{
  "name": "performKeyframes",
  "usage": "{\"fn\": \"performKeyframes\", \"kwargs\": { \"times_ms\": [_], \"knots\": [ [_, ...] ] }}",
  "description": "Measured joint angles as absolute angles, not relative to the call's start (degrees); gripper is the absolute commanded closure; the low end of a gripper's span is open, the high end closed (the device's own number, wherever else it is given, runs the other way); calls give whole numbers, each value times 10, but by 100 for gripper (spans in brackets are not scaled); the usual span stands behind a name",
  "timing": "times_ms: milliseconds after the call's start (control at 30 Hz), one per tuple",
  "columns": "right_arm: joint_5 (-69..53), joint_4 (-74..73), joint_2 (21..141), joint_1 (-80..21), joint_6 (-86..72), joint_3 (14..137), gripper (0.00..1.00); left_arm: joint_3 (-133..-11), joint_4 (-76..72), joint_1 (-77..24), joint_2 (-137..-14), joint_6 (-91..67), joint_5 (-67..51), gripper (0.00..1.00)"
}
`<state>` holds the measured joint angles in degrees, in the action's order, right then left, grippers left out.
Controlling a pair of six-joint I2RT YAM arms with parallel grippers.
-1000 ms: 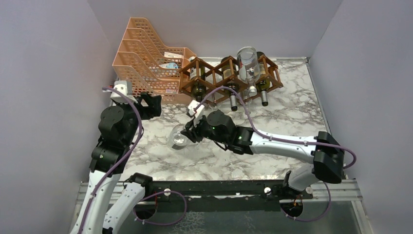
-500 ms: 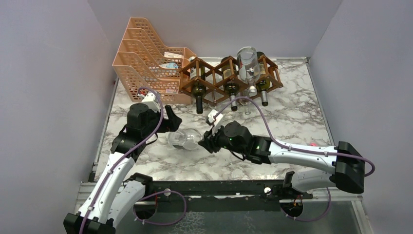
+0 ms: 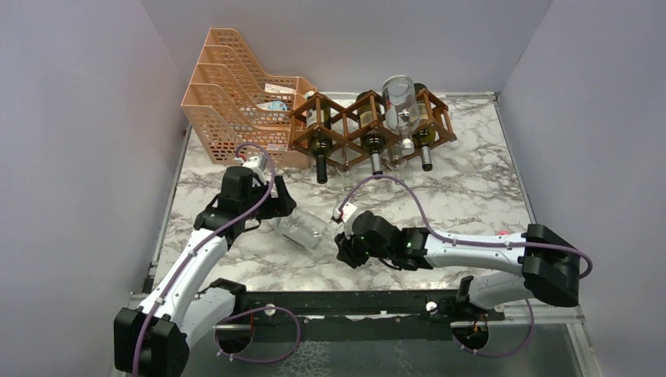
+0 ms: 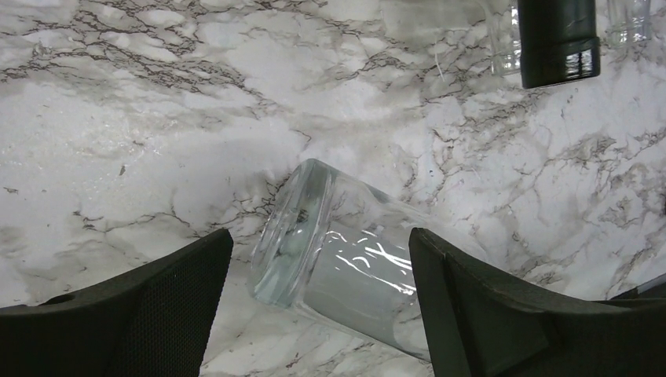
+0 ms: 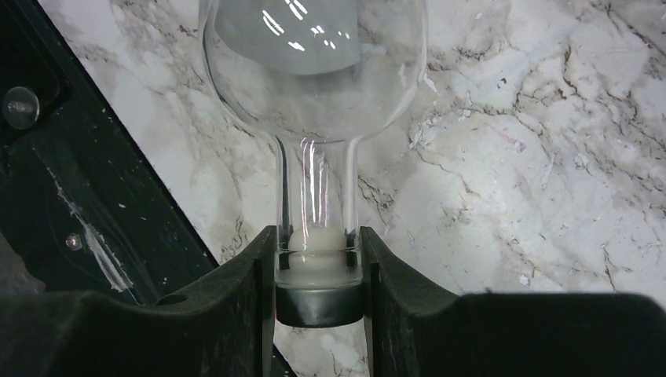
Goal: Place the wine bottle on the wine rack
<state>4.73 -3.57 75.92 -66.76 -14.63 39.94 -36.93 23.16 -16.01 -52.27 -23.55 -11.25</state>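
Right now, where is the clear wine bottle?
In the top view the clear wine bottle is over the near-left part of the table, in front of the wine rack: neck clamped in the right gripper, base just beyond the open fingers of the left gripper.

A robotics test cell: a left arm and right arm are bolted to a black rail at the edge of a marble-patterned desk, boxed in by plain lilac walls. Purple cables loop along the arms. A wooden wine rack and an orange tray stand at the back as props.
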Motion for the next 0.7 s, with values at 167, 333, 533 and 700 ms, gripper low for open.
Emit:
{"fn": "performKeyframes", "kwargs": {
  "times_ms": [167,333,533,700],
  "knots": [
    [46,-37,787,-668,-150,399,96,-368,231,-160,-545,-238,-110,12],
    [46,-44,814,-668,-150,399,79,-368,230,-160,-568,-238,-111,15],
    [47,-55,830,-668,-157,403,67,-368,227,-160,-597,-238,-122,20],
    [47,-64,836,-668,-164,412,57,-366,220,-164,-610,-238,-135,25]
  ]
}}
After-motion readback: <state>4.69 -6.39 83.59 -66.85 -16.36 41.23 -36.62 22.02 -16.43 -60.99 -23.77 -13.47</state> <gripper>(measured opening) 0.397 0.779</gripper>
